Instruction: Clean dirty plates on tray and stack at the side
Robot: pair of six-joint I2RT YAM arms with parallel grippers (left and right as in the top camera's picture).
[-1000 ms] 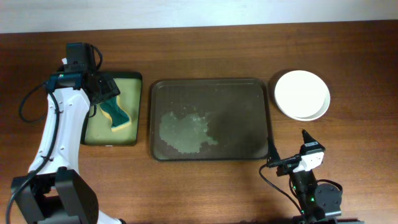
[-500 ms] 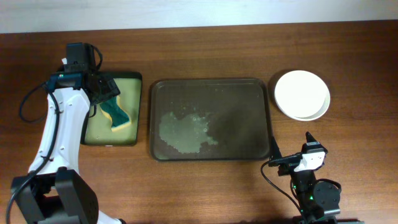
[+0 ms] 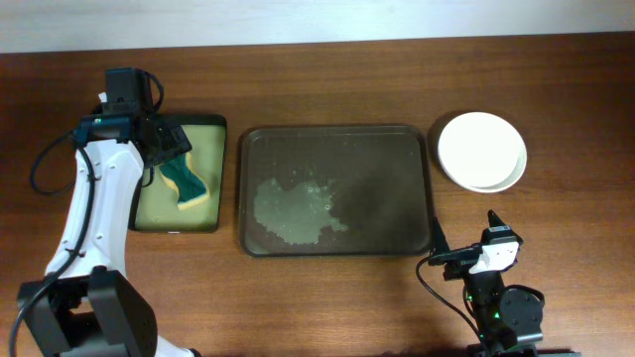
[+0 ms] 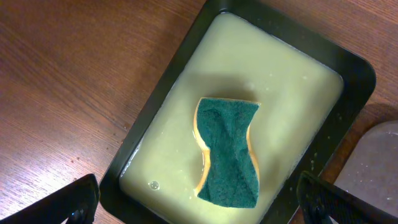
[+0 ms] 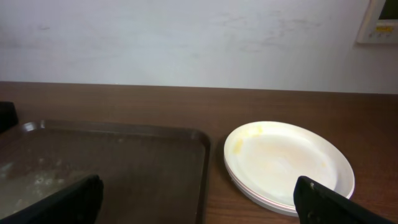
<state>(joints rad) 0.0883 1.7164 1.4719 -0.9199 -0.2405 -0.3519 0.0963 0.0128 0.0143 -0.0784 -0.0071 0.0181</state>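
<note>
The white plates [image 3: 482, 151] sit stacked on the table to the right of the large dark tray [image 3: 334, 139], which holds a wet foamy patch and no plates. In the right wrist view the stack [image 5: 287, 163] shows a faint yellow smear at its left rim, beside the tray [image 5: 124, 168]. My right gripper [image 3: 462, 236] is open and empty near the table's front edge, below the stack. My left gripper [image 3: 164, 141] is open and empty above the small black tray [image 3: 182, 175], just over a green and yellow sponge [image 4: 227, 152] lying in the yellowish liquid.
The small black tray [image 4: 280, 37] with yellow-green liquid stands left of the large tray. A cable [image 3: 45, 164] loops off the left arm at the far left. A white wall [image 5: 186, 37] lies beyond the table's far edge.
My right gripper has barely moved. The left arm, sponge and plates have not moved.
</note>
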